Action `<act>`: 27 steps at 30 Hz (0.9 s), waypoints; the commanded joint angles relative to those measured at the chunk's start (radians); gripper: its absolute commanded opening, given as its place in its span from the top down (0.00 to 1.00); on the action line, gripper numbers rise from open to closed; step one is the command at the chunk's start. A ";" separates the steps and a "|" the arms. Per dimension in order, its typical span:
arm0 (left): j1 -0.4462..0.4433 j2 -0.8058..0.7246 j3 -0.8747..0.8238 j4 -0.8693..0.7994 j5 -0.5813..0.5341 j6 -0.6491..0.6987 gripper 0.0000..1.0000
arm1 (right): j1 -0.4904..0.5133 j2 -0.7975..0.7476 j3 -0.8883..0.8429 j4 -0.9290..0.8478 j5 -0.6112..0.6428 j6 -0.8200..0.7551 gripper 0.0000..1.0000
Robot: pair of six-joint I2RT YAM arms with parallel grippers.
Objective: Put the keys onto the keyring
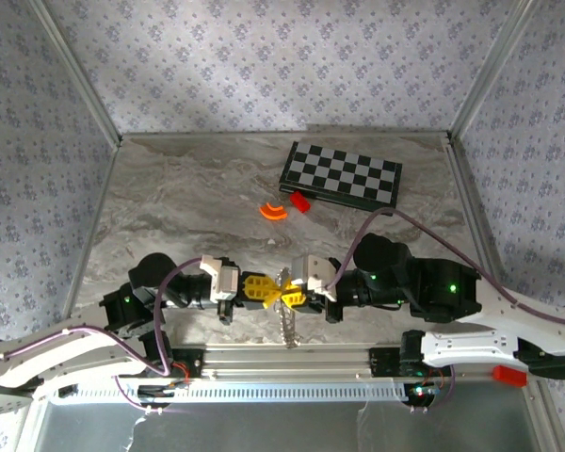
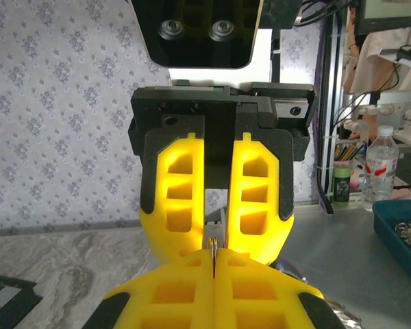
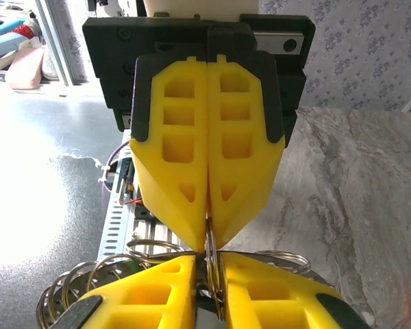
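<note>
Above the marbled table, left tool pinches the upright keyring edge-on; right tool narrowly parted.

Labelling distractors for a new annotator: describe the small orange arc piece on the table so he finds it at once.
Find the black-and-white checkerboard at the far right of the grey marbled table. Just off its near-left corner lie two small pieces. The orange curved arc is the left one; its neighbour, the red block, is straight-edged.

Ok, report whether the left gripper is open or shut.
Shut. In the right wrist view, the left gripper has its yellow fingers pressed together lengthwise, pinching a thin metal edge at the tips.
</note>
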 commanded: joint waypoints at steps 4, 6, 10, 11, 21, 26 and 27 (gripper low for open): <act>0.001 -0.009 -0.004 0.165 0.041 -0.056 1.00 | -0.002 -0.034 -0.020 0.046 -0.002 0.021 0.72; 0.001 -0.013 -0.004 0.159 0.037 -0.055 1.00 | -0.002 -0.056 -0.029 0.061 0.004 0.026 0.68; 0.001 -0.021 -0.001 0.149 0.031 -0.052 1.00 | -0.002 -0.096 -0.079 0.090 0.021 0.042 0.66; 0.001 -0.022 0.001 0.147 0.031 -0.052 1.00 | -0.003 -0.103 -0.086 0.093 0.023 0.047 0.66; 0.000 -0.014 0.014 0.139 0.032 -0.049 1.00 | -0.002 -0.111 -0.131 0.131 -0.020 0.056 0.64; 0.001 -0.009 0.019 0.140 0.037 -0.053 1.00 | -0.004 -0.123 -0.157 0.164 -0.021 0.062 0.75; 0.002 -0.009 0.020 0.139 0.039 -0.053 1.00 | -0.004 -0.122 -0.159 0.166 -0.021 0.062 0.78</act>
